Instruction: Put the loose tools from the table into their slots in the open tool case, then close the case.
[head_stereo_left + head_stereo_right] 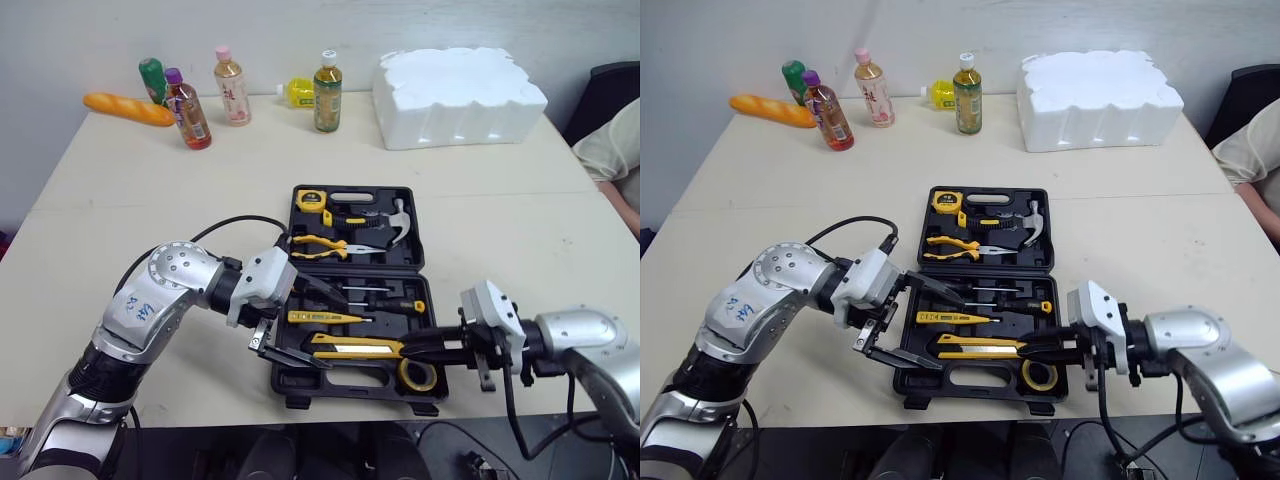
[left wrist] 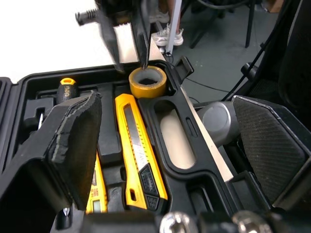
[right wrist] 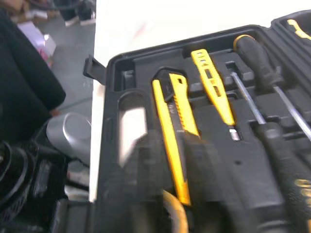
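Currently you have the open tool case (image 1: pixel 290 382) lying flat near the front edge of the worktop (image 1: pixel 120 200), its lid half toward the far edge, and both arms reach into its near half. Your left end effector (image 1: pixel 335 332) comes in from the case's left side with its fingers (image 2: pixel 73 141) spread wide and nothing between them. In the left wrist view the yellow utility knife (image 1: pixel 355 347) and the case's front rim lie under that gap. Your right end effector (image 1: pixel 405 348) reaches in from the right side with its fingers (image 2: pixel 115 48) slightly parted and gripping nothing. Its tips are just above the tape roll (image 1: pixel 418 375), which sits in the case's front right corner, and close to the knife's end. Beyond the knife lie the yellow tester pen (image 1: pixel 320 317) and the screwdrivers (image 1: pixel 395 305). The lid half holds the pliers (image 1: pixel 320 245), the hammer (image 1: pixel 395 220) and the tape measure (image 1: pixel 310 198), each in its recess. Along the far edge stand several bottles (image 1: pixel 327 92), a baguette (image 1: pixel 128 108) and a white foam block (image 1: pixel 460 95). A person's sleeve (image 1: pixel 615 150) shows at the right edge.
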Available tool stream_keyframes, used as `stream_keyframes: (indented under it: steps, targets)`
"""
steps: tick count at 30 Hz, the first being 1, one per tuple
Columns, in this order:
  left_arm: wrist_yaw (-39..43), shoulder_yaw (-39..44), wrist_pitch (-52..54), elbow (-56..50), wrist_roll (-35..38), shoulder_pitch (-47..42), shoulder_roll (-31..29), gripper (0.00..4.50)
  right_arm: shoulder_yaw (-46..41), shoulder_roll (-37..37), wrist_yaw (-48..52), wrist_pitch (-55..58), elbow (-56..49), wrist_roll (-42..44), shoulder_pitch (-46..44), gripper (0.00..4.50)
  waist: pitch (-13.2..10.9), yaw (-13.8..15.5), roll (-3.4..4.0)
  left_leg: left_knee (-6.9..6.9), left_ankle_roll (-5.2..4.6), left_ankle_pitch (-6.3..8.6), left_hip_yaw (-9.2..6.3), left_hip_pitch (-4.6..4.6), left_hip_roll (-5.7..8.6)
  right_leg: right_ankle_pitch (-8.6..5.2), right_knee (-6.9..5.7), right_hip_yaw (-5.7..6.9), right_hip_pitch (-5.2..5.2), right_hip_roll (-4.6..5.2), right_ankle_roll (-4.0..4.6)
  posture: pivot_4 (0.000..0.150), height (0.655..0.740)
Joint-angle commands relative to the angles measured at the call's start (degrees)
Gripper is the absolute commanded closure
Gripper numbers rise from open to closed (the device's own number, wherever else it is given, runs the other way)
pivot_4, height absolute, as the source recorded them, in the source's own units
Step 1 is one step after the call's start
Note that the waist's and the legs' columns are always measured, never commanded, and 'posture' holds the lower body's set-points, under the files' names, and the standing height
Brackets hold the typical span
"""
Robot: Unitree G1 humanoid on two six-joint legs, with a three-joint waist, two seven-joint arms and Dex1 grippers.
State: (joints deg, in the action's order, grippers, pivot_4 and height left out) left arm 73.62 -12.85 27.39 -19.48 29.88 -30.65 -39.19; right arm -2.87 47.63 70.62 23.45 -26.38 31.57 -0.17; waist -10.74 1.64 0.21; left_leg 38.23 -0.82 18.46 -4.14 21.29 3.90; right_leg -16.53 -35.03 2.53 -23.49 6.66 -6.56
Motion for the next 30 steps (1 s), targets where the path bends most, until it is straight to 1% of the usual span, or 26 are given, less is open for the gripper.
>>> stream_keyframes:
  steps: [1,5,8,10,16,18,21,23,25,28,30]
  targets:
    - [1.15,-0.65,-0.6,-0.96,-0.26,-0.81,-0.23,0.0,2.47,-1.09,1.37,-9.01,0.05,-4.72,4.74,4.45,0.0,-0.09,0.0,0.01,0.0,0.0,0.02,0.0,0.01,0.0,-0.01,-0.02,-0.01,0.0,0.0,0.15,0.739]
    - [3.19,-0.92,0.11,-0.58,-0.13,-1.22,-1.6,0.0,4.04,-2.53,0.41,-11.08,2.95,-5.94,6.41,4.45,0.0,-0.29,0.0,0.03,0.0,0.0,0.04,-0.07,0.04,0.0,-0.06,-0.05,0.03,-0.01,0.0,0.15,0.739]
    - [3.65,-1.08,-0.58,0.14,-0.71,-1.91,-1.37,0.0,4.83,-3.89,-1.98,-10.03,6.45,-7.04,7.6,4.45,0.0,-0.24,0.0,0.01,0.02,-0.01,0.06,-0.12,-0.02,0.0,-0.09,-0.1,0.02,-0.06,0.0,0.15,0.739]
    - [3.78,-1.22,-0.73,0.63,-0.99,-2.34,-1.05,0.0,5.85,-3.8,-1.39,-11.76,9.45,-8.6,9.98,4.45,0.06,-0.19,-0.09,0.01,0.03,-0.01,0.04,-0.13,-0.02,0.0,-0.08,-0.09,0.04,-0.06,0.01,0.15,0.739]
    - [4.86,-1.39,-1.75,1.54,-1.66,-2.78,-1.11,0.0,4.78,-7.04,-5.01,-8.85,11.35,-4.53,13.04,4.45,0.54,-0.11,-0.81,-0.01,0.05,0.01,-0.04,-0.3,-0.06,-0.01,0.0,-0.05,0.26,-0.06,0.02,0.15,0.739]
    - [5.13,-1.29,-1.99,1.96,-1.77,-2.9,-1.12,0.0,3.97,-7.65,-5.59,-8.93,12.25,-3.87,13.42,4.45,0.57,-0.13,-0.86,-0.01,0.06,0.02,-0.05,-0.4,-0.08,0.0,0.05,-0.05,0.39,-0.06,0.05,0.15,0.739]
    - [5.35,-1.2,-2.1,2.16,-1.92,-2.94,-1.03,0.0,3.26,-7.91,-6.07,-8.83,13.1,-2.97,13.66,4.45,0.56,-0.13,-0.84,-0.11,0.09,0.17,-0.05,-0.93,-0.19,-0.02,0.28,-0.06,0.97,-0.04,0.09,0.15,0.739]
    - [5.62,-1.25,-2.87,2.85,-2.47,-2.93,-1.02,0.0,3.63,-7.12,-6.03,-8.91,12.61,-3.52,13.91,4.45,0.57,-0.14,-0.84,-0.11,0.09,0.34,-0.04,-1.05,-0.37,-0.03,0.43,-0.05,1.13,-0.05,0.11,0.15,0.739]
    - [5.62,-1.2,-3.39,3.53,-2.84,-2.97,-0.87,0.0,3.54,-6.65,-6.5,-6.69,9.44,-1.75,13.79,4.45,0.57,-0.13,-0.84,-0.11,0.11,0.35,-0.04,-1.04,-0.42,-0.03,0.43,-0.05,1.11,-0.07,0.14,0.15,0.739]
    - [3.59,0.24,-2.42,4.77,-2.99,-1.73,-1.03,0.0,2.35,-6.04,-9.01,-2.43,1.0,2.4,12.42,4.45,0.54,-0.11,-0.8,-0.11,0.14,0.35,-0.04,-1.0,-0.46,-0.03,0.4,-0.05,1.06,-0.07,0.16,0.15,0.739]
    - [1.65,2.04,-2.52,6.44,-3.98,-0.15,-2.11,0.0,-0.74,-5.86,-13.29,1.72,-4.16,6.66,10.43,4.45,0.47,-0.26,-0.68,-0.11,0.17,0.36,-0.04,-0.95,-0.47,-0.03,0.39,-0.05,0.98,-0.07,0.17,0.15,0.739]
